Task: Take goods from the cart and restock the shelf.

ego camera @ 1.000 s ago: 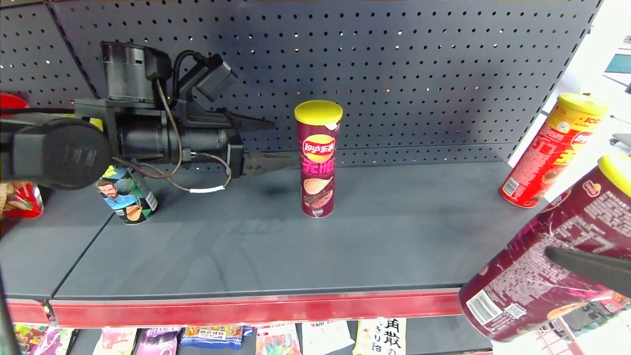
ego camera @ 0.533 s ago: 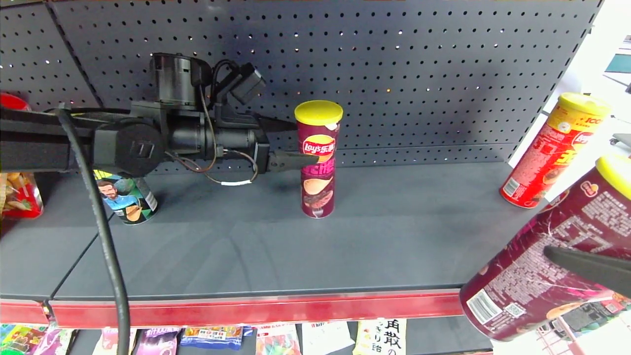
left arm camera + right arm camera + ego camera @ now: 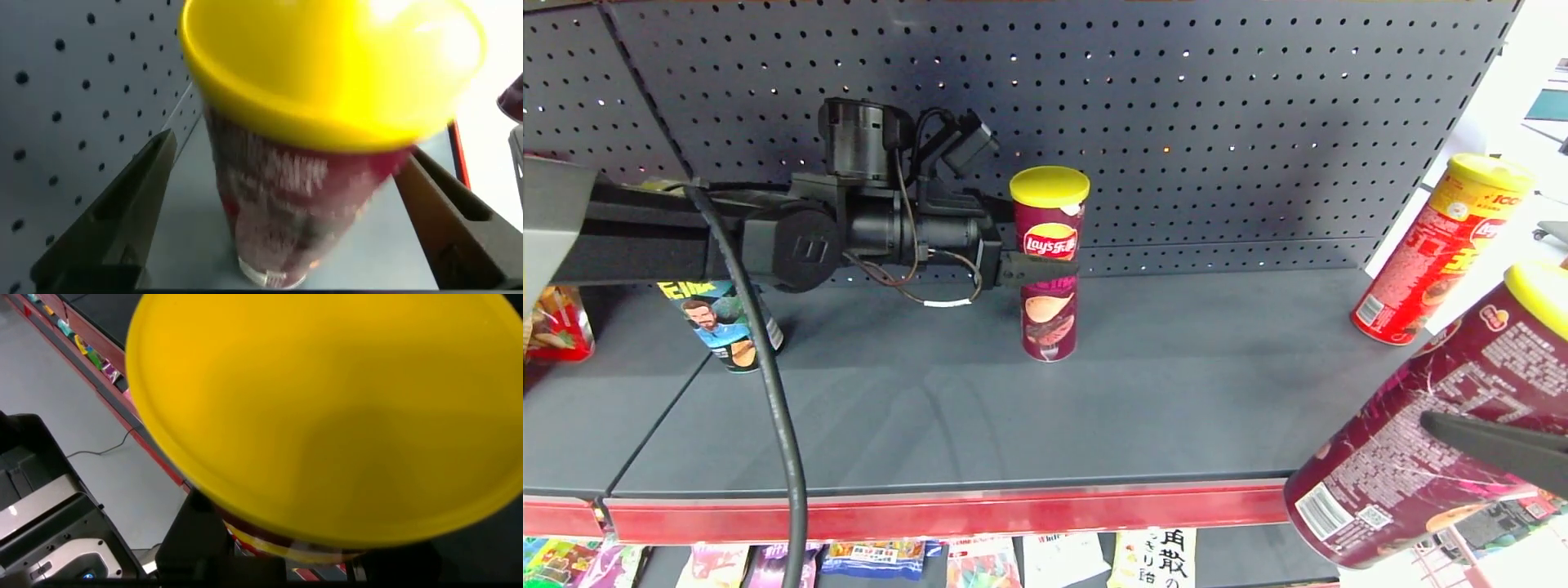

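Head view: our left gripper straddles the upright maroon chips can on the shelf; our right gripper is clamped on a tilted second chips can off its front corner

Left wrist: fingers apart with gaps both sides, so we should centre, then close evenly below the lid

Right wrist: the yellow lid faces us

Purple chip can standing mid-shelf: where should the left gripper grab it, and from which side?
Grip the purple chip can on its straight upper body, below the yellow lid, coming in level from the robot's left. It stands upright, the wider lid would act as a stop, and the pegboard blocks the rear. The left gripper straddles it there, open.
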`<state>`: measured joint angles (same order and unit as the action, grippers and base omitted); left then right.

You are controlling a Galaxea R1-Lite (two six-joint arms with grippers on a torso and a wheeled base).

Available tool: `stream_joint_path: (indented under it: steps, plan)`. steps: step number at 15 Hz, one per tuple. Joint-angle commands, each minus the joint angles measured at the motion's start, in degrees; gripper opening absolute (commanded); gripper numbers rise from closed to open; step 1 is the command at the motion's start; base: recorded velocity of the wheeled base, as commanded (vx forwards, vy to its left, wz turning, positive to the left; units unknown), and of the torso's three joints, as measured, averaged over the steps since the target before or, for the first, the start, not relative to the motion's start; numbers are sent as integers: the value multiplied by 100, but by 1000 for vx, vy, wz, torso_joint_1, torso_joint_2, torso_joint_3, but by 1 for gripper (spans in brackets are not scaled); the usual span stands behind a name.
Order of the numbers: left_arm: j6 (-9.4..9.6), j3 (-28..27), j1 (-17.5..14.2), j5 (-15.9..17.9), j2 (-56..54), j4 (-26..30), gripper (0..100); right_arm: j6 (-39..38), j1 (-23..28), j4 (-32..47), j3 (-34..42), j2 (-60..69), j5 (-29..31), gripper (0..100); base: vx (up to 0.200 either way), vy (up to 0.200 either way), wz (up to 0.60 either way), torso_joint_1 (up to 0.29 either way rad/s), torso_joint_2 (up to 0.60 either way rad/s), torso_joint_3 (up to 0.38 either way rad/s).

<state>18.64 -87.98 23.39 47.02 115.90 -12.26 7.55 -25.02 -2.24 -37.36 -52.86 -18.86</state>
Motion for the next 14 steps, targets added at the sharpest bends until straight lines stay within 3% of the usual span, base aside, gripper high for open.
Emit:
stream_joint_path:
  steps: [1,5,6,11,14]
  plan:
    - [-9,-176,16,0,126,5,100,1,-3,-4,1,-14,5,0,0,0,0,0,0,0]
    - [-194,-325,86,79,232,-4,100,1,-3,-4,-8,-40,49,0,0,0,0,0,0,0]
    - [-203,-325,95,88,232,-4,0,1,-3,-4,1,-49,49,0,0,0,0,0,0,0]
    - [-343,-193,192,53,38,22,0,1,-3,-4,10,-49,40,0,0,0,0,0,0,0]
    - [-431,554,306,9,-551,31,0,1,-3,-4,10,-49,40,0,0,0,0,0,0,0]
